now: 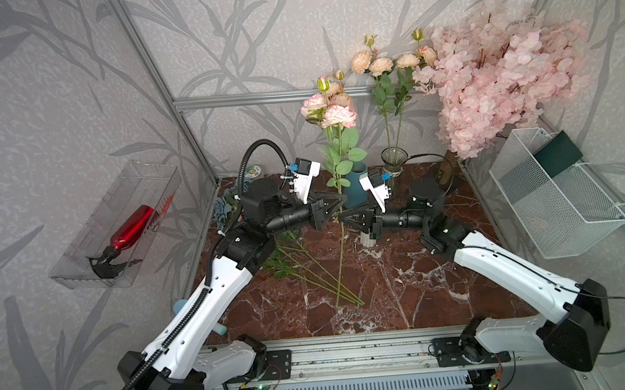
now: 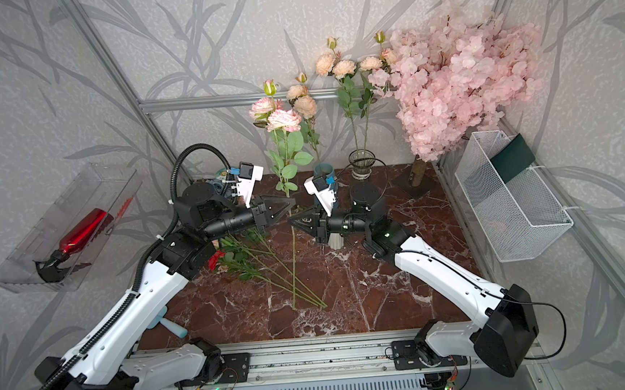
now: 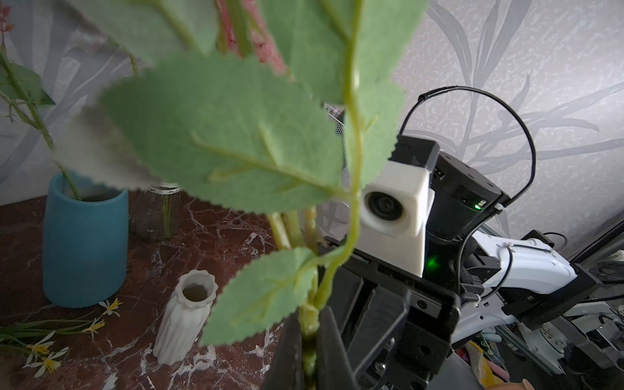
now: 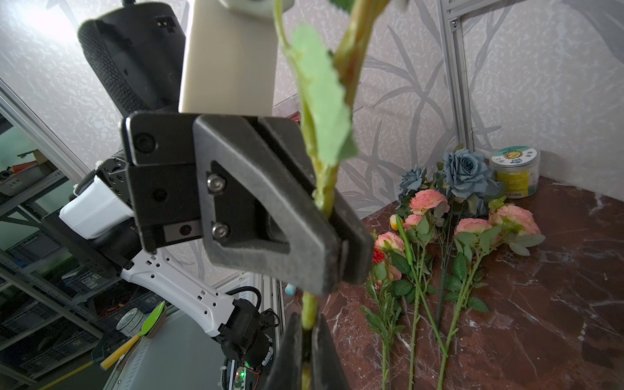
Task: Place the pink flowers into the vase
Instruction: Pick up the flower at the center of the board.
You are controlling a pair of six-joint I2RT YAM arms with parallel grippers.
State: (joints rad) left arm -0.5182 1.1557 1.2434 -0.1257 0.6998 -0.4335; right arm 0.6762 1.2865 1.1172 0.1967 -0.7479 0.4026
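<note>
Left fingers (image 1: 337, 200) and right fingers (image 1: 347, 219) both clamp the pink flower (image 1: 337, 116) stem, upright over the table (image 1: 404, 291). I would keep it vertical, centre its end above the white vase (image 3: 189, 317), then lower slowly.

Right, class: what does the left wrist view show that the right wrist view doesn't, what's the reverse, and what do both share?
Only the left wrist view: the blue vase, the white vase and the glass vase. Only the right wrist view: pink flowers lying on the table, blue-grey roses and a jar. Both: the green stem, clamped by the left gripper and right gripper, and the marble table.
</note>
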